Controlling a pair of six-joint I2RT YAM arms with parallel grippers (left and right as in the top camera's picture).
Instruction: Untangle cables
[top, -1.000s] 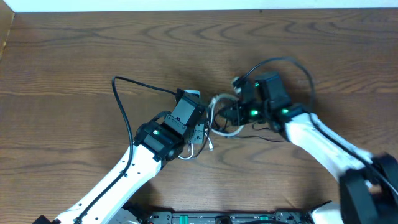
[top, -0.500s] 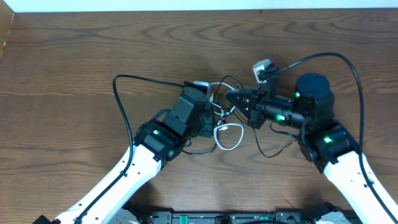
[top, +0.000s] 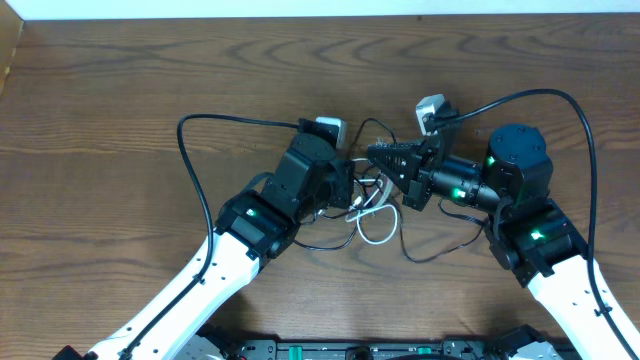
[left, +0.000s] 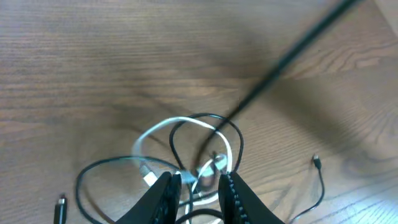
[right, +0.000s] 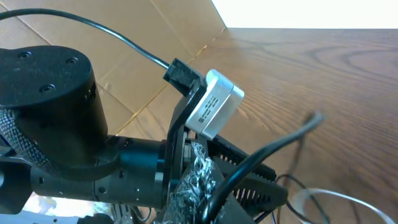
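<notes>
- Nearest our bases, a slack bight of black cable (top: 425, 258) lies on the table (top: 120, 80) just in front of the right arm. That stretch looks free of the knot.
- Next out, the white cable (left: 180, 119) loops flat on the wood between the two arms, with black turns crossing it. The left wrist view shows more than one overlap.
- A black plug (left: 60, 208) lies clear on one side of the knot and a small loose tip (left: 316, 161) on the other.
- The left gripper (left: 200, 182) has its jaws nearly together right over the knot, with a white plug (left: 210, 168) at the gap. We can't tell whether it's pinched or just framed.
- The right gripper (top: 375, 153) is pressed together, facing the left one just past the knot. A blurred black strand runs by it in its wrist view, but we can't confirm a grip.
- Our read on status is early to mid. The cables are bunched mid-table and nothing is separated yet. What's left is to work the white loop out of the black turns, then lay each cord apart.
</notes>
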